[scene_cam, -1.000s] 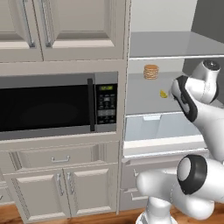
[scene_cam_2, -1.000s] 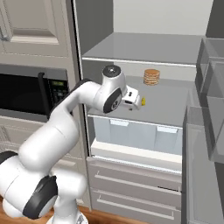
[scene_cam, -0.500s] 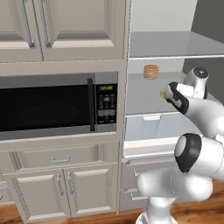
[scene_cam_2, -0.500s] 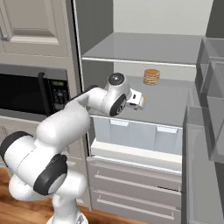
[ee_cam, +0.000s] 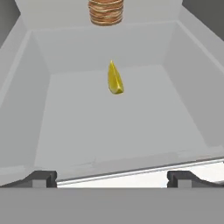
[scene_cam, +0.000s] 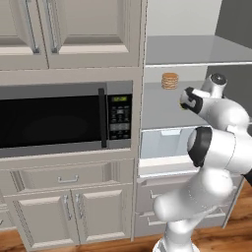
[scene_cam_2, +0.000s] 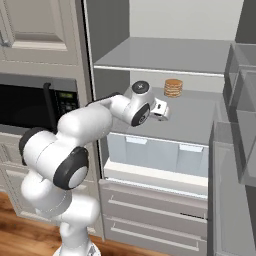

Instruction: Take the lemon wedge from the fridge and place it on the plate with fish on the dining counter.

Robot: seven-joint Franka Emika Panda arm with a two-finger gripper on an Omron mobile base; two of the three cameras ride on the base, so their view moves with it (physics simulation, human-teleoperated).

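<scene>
The fridge (scene_cam_2: 200, 55) stands open, and my arm reaches onto its middle shelf (ee_cam: 87, 127). In the hand view the lemon wedge (ee_cam: 115, 78), small and bright yellow, lies on that shelf ahead of my gripper (ee_cam: 113, 178), a short way off and not touching it. The gripper's fingertips (ee_cam: 41, 178) stand wide apart with nothing between them. In the base views the gripper (scene_cam_2: 162, 111) (scene_cam: 184, 101) hovers just over the shelf's front part and covers the wedge. The dining counter and the plate with fish are out of view.
A tan stack of flat discs (scene_cam_2: 173, 88) (ee_cam: 105, 11) sits at the shelf's back, behind the wedge. A clear drawer (scene_cam_2: 160, 150) lies below the shelf. The open fridge door with bins (scene_cam_2: 240, 100) stands at the right. A black microwave (scene_cam: 59, 120) is left of the fridge.
My hand has pushed further into the fridge over the middle shelf, toward the lemon wedge, and the elbow has swung in behind it. The wedge and the disc stack have not moved.
</scene>
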